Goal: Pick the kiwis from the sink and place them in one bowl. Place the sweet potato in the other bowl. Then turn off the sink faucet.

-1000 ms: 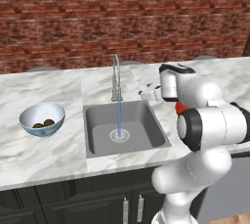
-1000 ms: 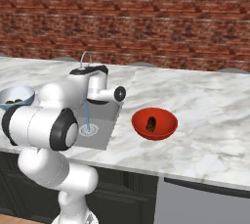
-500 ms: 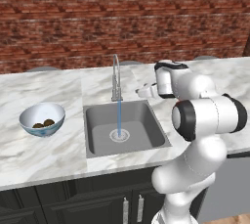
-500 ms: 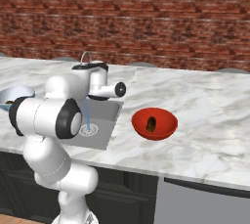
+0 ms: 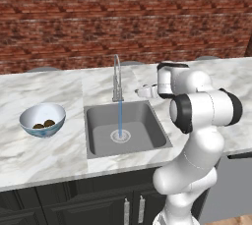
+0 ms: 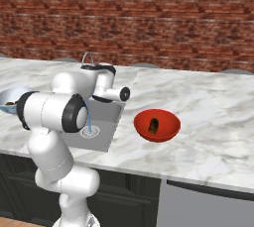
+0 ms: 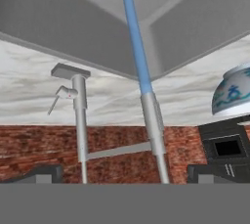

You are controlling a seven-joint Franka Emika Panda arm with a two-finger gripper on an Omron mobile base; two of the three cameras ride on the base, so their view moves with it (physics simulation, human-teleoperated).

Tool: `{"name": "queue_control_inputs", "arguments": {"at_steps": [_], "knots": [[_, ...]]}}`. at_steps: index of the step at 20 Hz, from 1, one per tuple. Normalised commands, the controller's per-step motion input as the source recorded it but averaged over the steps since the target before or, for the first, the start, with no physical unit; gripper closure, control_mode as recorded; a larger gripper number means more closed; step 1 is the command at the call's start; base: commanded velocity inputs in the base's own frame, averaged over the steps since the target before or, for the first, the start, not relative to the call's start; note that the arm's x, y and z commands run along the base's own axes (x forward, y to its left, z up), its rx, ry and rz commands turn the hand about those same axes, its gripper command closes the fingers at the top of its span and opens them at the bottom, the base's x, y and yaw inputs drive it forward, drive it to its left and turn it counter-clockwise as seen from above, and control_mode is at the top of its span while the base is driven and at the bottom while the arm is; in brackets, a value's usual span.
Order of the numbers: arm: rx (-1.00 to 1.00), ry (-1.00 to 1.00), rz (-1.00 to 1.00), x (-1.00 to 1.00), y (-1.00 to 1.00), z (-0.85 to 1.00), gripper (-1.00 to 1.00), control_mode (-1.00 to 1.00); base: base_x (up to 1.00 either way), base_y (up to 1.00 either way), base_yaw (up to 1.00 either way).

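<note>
Water runs from the sink faucet point(image 5: 116, 79) into the sink point(image 5: 147, 123). Both kiwis point(image 5: 44, 124) lie in the white and blue bowl point(image 5: 29, 117) on the counter to the left. On the right, the sweet potato point(image 6: 154, 125) rests in the red bowl point(image 6: 168, 128). My gripper point(image 5: 141, 91) hovers just right of the faucet at its base height, open and holding nothing. In the hand view, which is rolled upside down, the open gripper point(image 7: 128, 175) faces the faucet's spout point(image 7: 154, 130) and its upright base with a small lever point(image 7: 62, 93).
A brick wall point(image 5: 123, 17) rises behind the white marble counter point(image 5: 49, 155). My own arm point(image 6: 54, 112) stands in front of the sink's left part in the right base view and partly covers the white and blue bowl point(image 6: 9, 97). Dark cabinets run below the counter.
The arm's upper links have swung and folded tighter, while the hand stayed close to the right of the faucet. The jaws stay open.
</note>
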Motion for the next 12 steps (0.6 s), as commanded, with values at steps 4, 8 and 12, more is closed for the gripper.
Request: {"name": "queue_control_inputs", "arguments": {"at_steps": [4, 8, 12], "knots": [[0.0, -0.01, 0.0, 0.0, 0.01, 0.0, -1.0, -1.0, 0.0, 0.0, 0.0], [0.0, 0.0, 0.0, 0.0, 0.0, 0.0, -1.0, -1.0, 0.0, 0.0, 0.0], [0.0, -0.01, 0.0, 0.0, 0.0, 0.0, -1.0, -1.0, 0.0, 0.0, 0.0]]}}
